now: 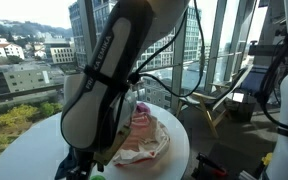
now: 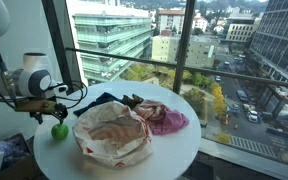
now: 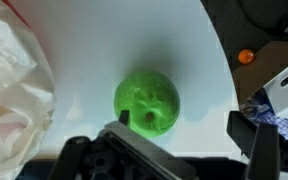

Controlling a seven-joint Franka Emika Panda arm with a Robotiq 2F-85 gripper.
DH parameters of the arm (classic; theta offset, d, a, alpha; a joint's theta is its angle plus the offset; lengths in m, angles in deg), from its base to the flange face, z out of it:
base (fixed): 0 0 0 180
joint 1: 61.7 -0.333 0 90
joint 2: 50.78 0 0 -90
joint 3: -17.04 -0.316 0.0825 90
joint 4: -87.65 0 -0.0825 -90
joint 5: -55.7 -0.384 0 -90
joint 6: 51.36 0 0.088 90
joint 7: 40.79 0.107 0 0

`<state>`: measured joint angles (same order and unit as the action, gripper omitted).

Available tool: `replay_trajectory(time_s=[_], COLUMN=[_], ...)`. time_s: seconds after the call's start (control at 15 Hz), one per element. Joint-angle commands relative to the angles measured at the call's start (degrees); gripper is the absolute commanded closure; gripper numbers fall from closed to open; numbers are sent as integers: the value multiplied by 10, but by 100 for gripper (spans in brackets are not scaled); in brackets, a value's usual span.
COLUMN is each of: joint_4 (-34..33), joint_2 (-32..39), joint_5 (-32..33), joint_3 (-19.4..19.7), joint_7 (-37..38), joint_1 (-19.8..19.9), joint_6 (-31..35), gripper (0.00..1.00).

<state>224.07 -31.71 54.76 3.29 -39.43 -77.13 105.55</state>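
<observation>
Gripper (image 2: 56, 110) is wide open with nothing in it, hovering right above the apple (image 3: 147, 103), which sits mid-frame in the wrist view on the table (image 3: 134, 35). I'd centre the jaws first, drop straight down, and keep off the bag (image 3: 9, 80) at far left.

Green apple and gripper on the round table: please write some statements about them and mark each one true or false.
1. The gripper is open. True.
2. The green apple lies inside the plastic bag. False: it lies on the bare white table, beside the bag.
3. The gripper holds the green apple. False: the apple lies on the table below the open jaws.
4. A pink cloth lies on the table. True.
</observation>
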Motion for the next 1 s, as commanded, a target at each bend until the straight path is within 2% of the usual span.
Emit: replay_trajectory(time_s=[0.0,0.13,0.47,0.53,0.6,0.73,0.8,0.93], joint_4=[-7,-10,-29,-31,-33,-36,-38,-37], joint_2=[44,60,91,94,94,91,87,65], joint_5=[35,83,112,117,120,126,126,128], joint_3=[13,42,57,60,62,72,74,88], joint_7=[-6,-2,-11,-16,-18,-12,-10,4], joint_1=[-12,-31,-35,-37,-38,-46,-48,-60], joint_6=[63,97,133,133,129,120,114,99], gripper=[0,0,0,11,27,42,49,50])
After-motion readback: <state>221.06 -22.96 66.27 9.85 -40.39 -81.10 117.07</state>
